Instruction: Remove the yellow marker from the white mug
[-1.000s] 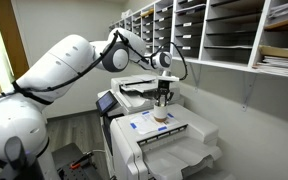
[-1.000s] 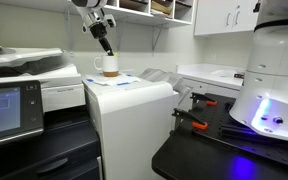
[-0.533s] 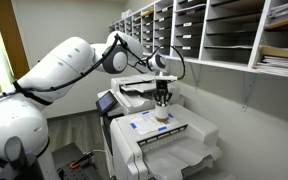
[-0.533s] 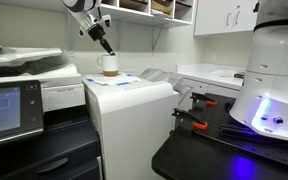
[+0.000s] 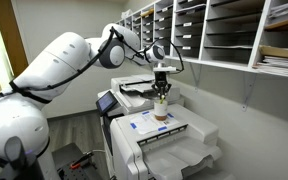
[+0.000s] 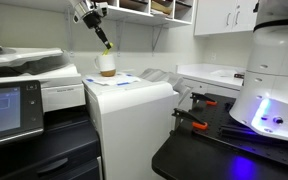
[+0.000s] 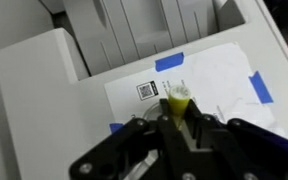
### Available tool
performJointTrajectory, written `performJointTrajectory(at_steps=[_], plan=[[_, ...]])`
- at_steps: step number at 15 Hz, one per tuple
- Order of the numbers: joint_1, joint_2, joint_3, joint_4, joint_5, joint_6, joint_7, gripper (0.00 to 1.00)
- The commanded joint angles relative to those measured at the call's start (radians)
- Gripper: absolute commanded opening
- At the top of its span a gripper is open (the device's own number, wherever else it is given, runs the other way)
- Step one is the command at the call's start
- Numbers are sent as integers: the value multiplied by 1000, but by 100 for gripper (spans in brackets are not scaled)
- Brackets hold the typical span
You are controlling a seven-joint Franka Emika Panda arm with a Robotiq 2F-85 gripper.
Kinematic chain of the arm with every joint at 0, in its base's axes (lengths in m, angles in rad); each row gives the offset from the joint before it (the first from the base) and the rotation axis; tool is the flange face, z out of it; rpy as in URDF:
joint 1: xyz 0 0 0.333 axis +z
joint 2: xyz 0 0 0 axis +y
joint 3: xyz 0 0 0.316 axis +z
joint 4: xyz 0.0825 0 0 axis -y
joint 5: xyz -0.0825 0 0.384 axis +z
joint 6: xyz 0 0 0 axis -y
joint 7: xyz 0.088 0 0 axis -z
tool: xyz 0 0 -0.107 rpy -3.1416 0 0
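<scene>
Gripper (image 6: 101, 31) is closed narrow on the yellow marker (image 6: 107, 43), pinching its top end. The marker hangs from the fingertips, tilted, w/ its lower tip pointing down into the white mug (image 6: 106, 66).

In this exterior view the tip looks to be down past the mug rim, w/ no gap, so the marker is still partly in the mug, not above it. In an exterior view from the other side the gripper (image 5: 161, 82), marker (image 5: 161, 96) and mug (image 5: 162, 114) stack almost vertically; can't tell the depth there, too small.

Wrist view: the marker (image 7: 177, 98) shows as a yellow end between the two fingers (image 7: 199, 126). The mug's rim is partly visible there.

The mug is upright on top of the white printer (image 6: 124, 110), on a paper sheet (image 7: 219, 72) held w/ blue tape (image 7: 170, 62). Barcode label (image 7: 147, 90) is just beside the marker in the wrist view.
</scene>
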Motion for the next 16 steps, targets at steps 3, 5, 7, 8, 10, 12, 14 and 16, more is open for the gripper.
performJointTrajectory(at_steps=[3,5,7,8,10,12,14,16], plan=[[-17,-216,21,-174,8,15,-24,5],[-16,-280,25,-221,10,-12,-57,5],[-34,-340,53,-277,44,-34,-175,5],[-35,-360,57,-304,54,-40,-218,5],[-34,-376,65,-350,76,-74,-299,5],[-43,-389,69,-419,137,-28,-280,5],[-61,-385,71,-477,209,5,-295,5],[-82,-394,71,-546,265,58,-340,5]])
